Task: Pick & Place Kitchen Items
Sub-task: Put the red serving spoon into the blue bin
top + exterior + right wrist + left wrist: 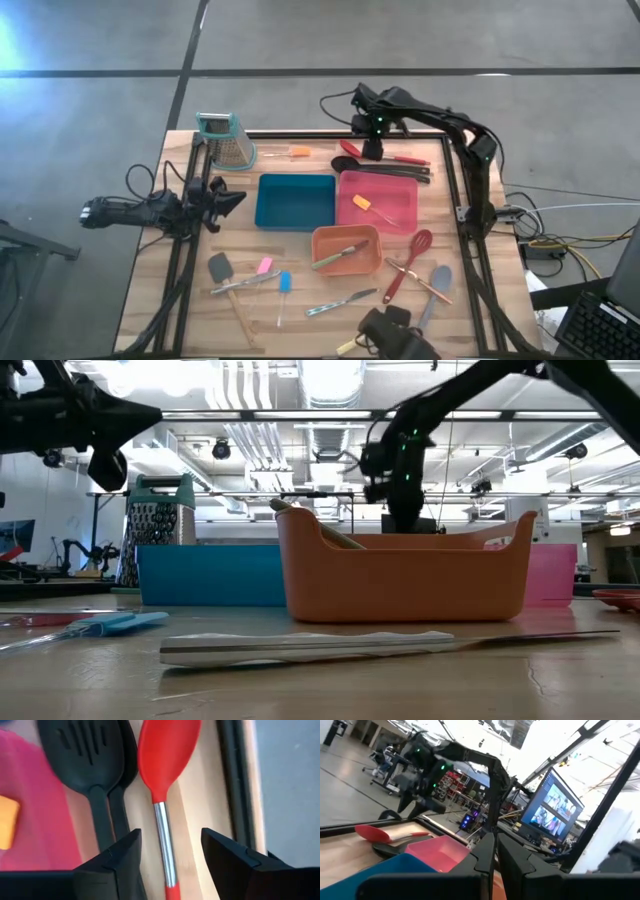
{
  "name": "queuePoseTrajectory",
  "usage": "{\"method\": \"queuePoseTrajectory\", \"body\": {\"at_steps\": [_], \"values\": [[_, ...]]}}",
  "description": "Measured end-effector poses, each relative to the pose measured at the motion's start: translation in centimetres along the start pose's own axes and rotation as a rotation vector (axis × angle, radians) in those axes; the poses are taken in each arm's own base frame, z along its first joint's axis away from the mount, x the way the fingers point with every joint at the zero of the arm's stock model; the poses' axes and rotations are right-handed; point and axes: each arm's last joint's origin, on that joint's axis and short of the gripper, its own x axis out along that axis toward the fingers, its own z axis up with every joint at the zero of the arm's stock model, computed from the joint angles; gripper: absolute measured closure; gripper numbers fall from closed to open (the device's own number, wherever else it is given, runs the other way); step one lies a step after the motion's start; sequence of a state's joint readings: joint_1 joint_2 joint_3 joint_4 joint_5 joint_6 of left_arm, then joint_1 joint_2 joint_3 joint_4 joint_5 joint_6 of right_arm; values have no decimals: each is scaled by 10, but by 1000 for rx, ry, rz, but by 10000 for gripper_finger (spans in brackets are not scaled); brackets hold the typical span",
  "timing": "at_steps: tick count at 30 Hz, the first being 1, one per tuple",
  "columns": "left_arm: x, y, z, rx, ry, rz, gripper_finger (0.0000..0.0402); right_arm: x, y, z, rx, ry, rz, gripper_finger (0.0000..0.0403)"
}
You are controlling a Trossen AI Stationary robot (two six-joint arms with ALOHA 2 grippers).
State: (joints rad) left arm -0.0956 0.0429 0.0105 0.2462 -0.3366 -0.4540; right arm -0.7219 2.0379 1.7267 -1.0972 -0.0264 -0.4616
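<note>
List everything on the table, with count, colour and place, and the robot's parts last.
Grater: one, metal with teal top, far left corner.
Trays: three; blue centre, pink beside it, orange nearer.
Red spoons: two; a slotted one near right, the other far edge, between right gripper's fingers.
Black spoons: two, beside it.
Small spatulas and knives: several, mixed colours, near edge.
Left gripper: waiting left of blue tray.
Right gripper: open over red spoon.
</note>
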Motion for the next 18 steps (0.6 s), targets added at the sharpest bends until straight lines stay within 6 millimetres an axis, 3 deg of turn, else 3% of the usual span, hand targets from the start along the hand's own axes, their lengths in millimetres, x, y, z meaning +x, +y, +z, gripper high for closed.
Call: {"method": "queuePoseTrajectory", "body": {"at_steps": [6, 18], "values": [[0, 0, 0, -2, -4, 8, 376, 27, -4, 10, -41, -2, 10, 208], [0, 1, -1, 6, -1, 34, 376, 29, 7, 31, -35, -178, 78, 208]]}}
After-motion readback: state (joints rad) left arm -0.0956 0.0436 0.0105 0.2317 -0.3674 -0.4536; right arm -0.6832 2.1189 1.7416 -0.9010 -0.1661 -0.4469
